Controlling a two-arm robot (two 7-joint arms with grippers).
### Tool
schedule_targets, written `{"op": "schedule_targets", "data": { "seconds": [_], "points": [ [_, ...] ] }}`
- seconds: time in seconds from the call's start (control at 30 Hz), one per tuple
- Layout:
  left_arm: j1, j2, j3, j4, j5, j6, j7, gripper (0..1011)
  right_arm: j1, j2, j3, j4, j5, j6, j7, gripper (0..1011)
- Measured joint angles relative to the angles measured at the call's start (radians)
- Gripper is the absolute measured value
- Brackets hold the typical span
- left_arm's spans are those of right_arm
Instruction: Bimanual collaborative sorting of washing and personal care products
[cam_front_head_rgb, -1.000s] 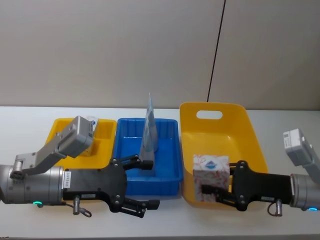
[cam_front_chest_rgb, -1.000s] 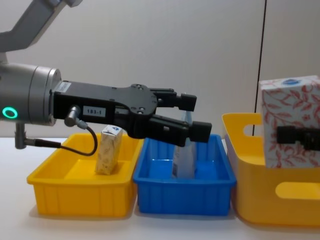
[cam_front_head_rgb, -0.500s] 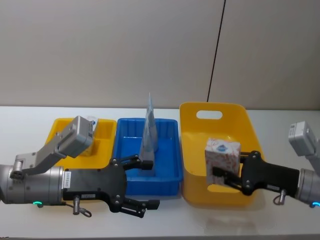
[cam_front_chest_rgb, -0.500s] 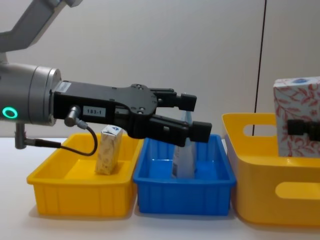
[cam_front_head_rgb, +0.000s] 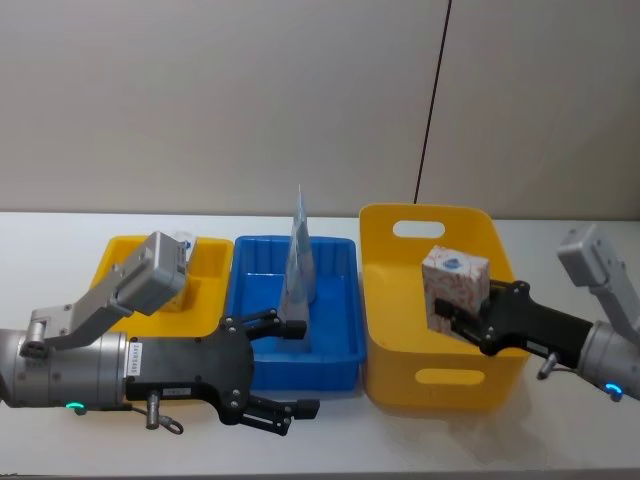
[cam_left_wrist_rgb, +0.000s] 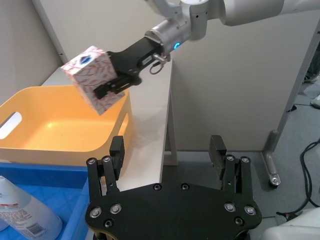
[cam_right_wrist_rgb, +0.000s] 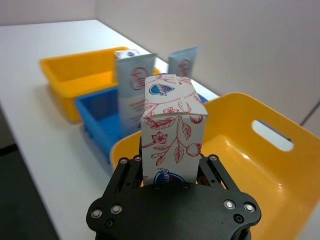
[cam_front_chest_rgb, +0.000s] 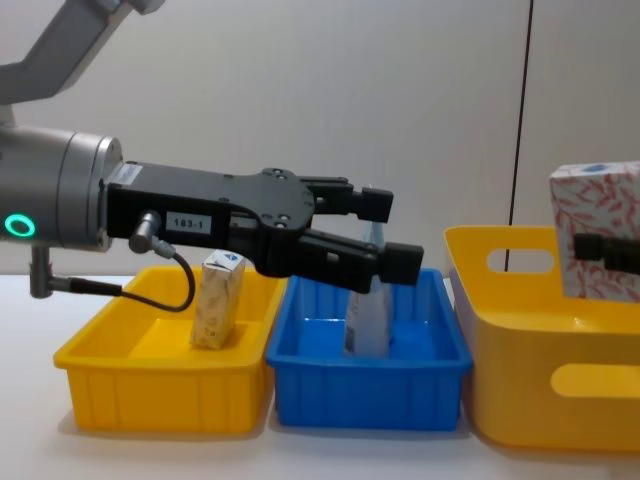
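Risk: let go while your right hand (cam_front_head_rgb: 458, 318) grips the white box (cam_front_head_rgb: 457, 278) tilted over the big yellow bin (cam_front_head_rgb: 400, 380) and it'll tumble; left hand (cam_front_head_rgb: 288, 364) hangs open left of it.

3 bins in a row on the white table (cam_front_head_rgb: 450, 440): a small yellow bin (cam_front_chest_rgb: 150, 400) on the left, a blue bin (cam_front_chest_rgb: 365, 395) rim to rim with it in the middle, a taller yellow tub (cam_front_chest_rgb: 510, 400) just beside that on the right. The tub's near and far walls each carry 1 slot (cam_front_head_rgb: 418, 229). Behind, a plain grey wall (cam_front_head_rgb: 200, 100), with 1 thin dark line (cam_front_head_rgb: 433, 100) running down above the tub.
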Motion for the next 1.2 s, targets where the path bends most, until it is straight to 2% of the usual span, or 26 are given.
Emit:
{"op": "schedule_targets", "data": {
  "seconds": [0.2, 0.3, 0.4, 0.67, 0.97, 1.2],
  "points": [
    [0.0, 0.0, 0.0, 0.0, 0.0, 0.0, 0.0, 1001, 0.033, -0.048, -0.005, 0.05, -0.049, 0.019, -0.094, 361],
    [0.0, 0.0, 0.0, 0.0, 0.0, 0.0, 0.0, 1001, 0.062, -0.086, -0.013, 0.095, -0.086, 0.027, -0.16, 361],
    [0.0, 0.0, 0.0, 0.0, 0.0, 0.0, 0.0, 1001, 0.082, -0.111, -0.018, 0.125, -0.111, 0.03, -0.2, 360],
    [0.0, 0.0, 0.0, 0.0, 0.0, 0.0, 0.0, 1001, 0.172, -0.223, -0.041, 0.273, -0.188, 0.032, -0.331, 360],
    [0.0, 0.0, 0.0, 0.0, 0.0, 0.0, 0.0, 1001, 0.239, -0.316, -0.048, 0.394, -0.231, 0.026, -0.419, 360],
    [0.0, 0.0, 0.0, 0.0, 0.0, 0.0, 0.0, 1001, 0.262, -0.352, -0.045, 0.439, -0.245, 0.023, -0.454, 361]
  ]
}}
